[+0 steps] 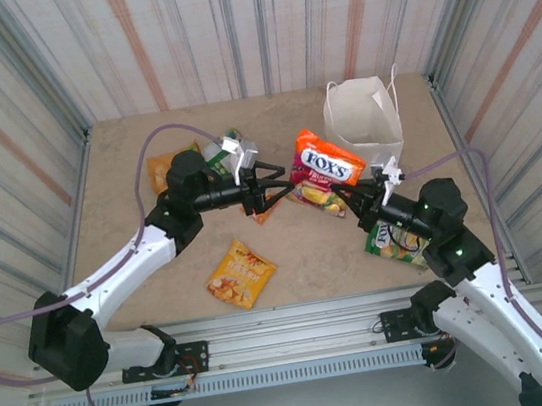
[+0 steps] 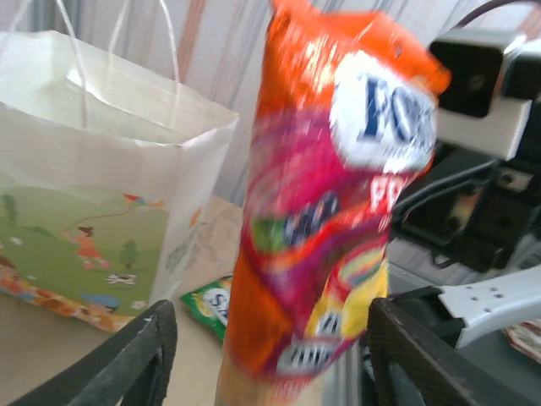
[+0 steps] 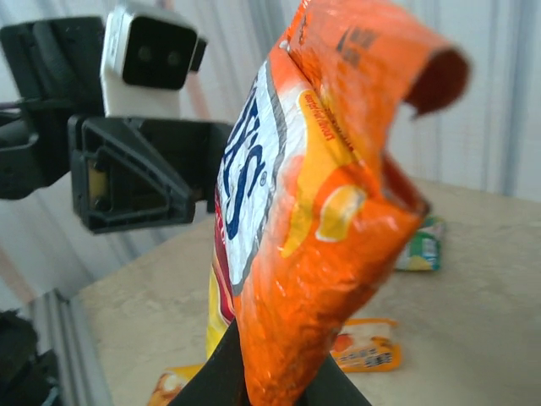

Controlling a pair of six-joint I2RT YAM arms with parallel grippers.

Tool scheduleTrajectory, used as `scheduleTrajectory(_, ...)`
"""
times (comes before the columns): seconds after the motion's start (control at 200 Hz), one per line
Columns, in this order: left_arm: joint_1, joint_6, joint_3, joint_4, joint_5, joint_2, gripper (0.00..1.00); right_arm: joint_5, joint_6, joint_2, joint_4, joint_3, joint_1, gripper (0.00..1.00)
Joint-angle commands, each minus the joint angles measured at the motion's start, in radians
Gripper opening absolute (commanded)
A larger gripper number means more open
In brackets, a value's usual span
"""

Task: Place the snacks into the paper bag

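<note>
So the right gripper (image 1: 359, 194) has the pink-red FOX'S bag (image 1: 327, 167) pinched by one end. In the right wrist view its fingers (image 3: 279, 381) are squeezed tight on the bottom edge of the packet, which stands up crumpled above them, orange top curling over. The left gripper (image 1: 268, 193) is the interesting bit: its jaws are spread wide, one finger (image 2: 139, 355) on each side of the packet with daylight between that finger and the wrapper, so it isn't gripping anything (the far finger sits close to the wrapper, can't tell if it's touching). The packet is up off the table (image 1: 308, 248), between the two grippers and just beside the white paper bag (image 1: 365, 119), at the bag's near left corner, outside it. The bag stands upright at the back right of the table, handles up, a printed scene on its side in the left wrist view. Other snacks lie flat around: a yellow-orange bag (image 1: 241, 273) near the front, a green packet (image 1: 389, 239) partly under the right arm, and an orange packet (image 1: 160, 168) behind the left arm.
</note>
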Motion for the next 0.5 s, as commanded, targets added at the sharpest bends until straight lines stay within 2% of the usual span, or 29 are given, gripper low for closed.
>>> scheduleTrajectory(0.0, -0.002, 0.047, 0.048, -0.095, -0.092, 0.017, 0.68, 0.108, -0.098, 0.013, -0.141, 0.145, -0.036, 0.0)
scheduleTrajectory(0.165, -0.001, 0.068, 0.064, -0.141, -0.143, 0.043, 0.68, 0.205, -0.143, 0.113, -0.296, 0.355, -0.108, 0.0)
scheduleTrajectory(0.496, -0.002, 0.071, 0.082, -0.184, -0.174, 0.073, 0.69, 0.237, -0.13, 0.369, -0.457, 0.676, -0.314, 0.0)
